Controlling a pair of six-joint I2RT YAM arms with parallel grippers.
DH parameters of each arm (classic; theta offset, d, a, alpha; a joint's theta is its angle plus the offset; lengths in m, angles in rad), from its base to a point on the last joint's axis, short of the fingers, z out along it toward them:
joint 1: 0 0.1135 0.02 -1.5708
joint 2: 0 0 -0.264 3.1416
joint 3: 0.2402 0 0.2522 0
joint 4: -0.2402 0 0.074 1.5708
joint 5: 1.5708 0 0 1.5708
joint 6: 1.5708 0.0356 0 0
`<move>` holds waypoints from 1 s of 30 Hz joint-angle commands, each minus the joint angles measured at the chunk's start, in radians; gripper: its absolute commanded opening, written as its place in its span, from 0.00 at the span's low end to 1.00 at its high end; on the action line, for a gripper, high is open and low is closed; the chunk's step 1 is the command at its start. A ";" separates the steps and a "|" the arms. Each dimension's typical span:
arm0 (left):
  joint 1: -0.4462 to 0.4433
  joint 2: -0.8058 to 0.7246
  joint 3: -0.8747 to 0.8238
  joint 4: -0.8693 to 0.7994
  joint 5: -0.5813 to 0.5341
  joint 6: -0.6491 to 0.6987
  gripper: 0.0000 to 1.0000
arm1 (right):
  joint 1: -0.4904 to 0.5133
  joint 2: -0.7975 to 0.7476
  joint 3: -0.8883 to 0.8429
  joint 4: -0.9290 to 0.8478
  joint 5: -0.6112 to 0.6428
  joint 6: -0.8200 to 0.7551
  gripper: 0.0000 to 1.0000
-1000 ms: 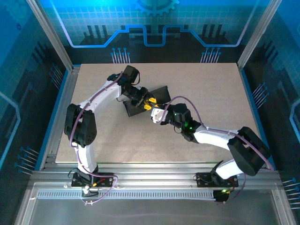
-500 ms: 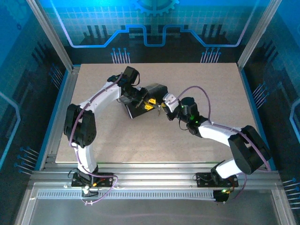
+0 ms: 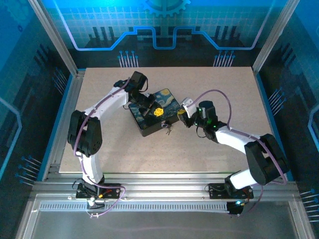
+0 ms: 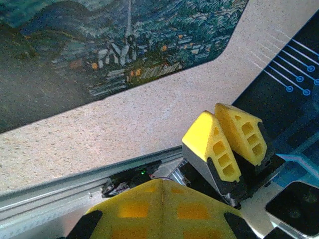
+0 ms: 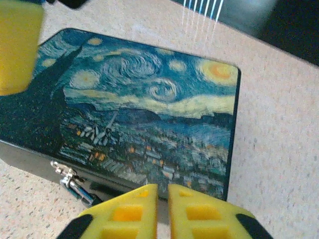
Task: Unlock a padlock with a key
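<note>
Top external view: the box lies mid-table, left gripper pressed together over its lid, right gripper beside it, narrowly parted, empty. The key — seemingly the silvery bit at the box's front wall — could drop out if either arm nudges the box.

box lid: was up, now down | R tool: backed off rt | L tool: closed
</note>
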 commanded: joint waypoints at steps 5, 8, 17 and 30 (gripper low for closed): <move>0.031 0.031 0.217 -0.263 -0.368 0.340 0.18 | -0.022 0.084 0.075 -0.219 -0.224 0.056 0.39; 0.043 0.051 0.216 -0.290 -0.457 0.419 0.24 | -0.027 0.164 0.089 -0.179 -0.307 0.074 0.43; 0.105 0.081 0.105 -0.202 -0.474 0.490 0.32 | -0.010 0.398 0.188 -0.043 -0.367 0.101 0.44; 0.134 0.159 0.080 -0.151 -0.452 0.511 0.31 | 0.004 0.510 0.265 -0.033 -0.597 0.028 0.36</move>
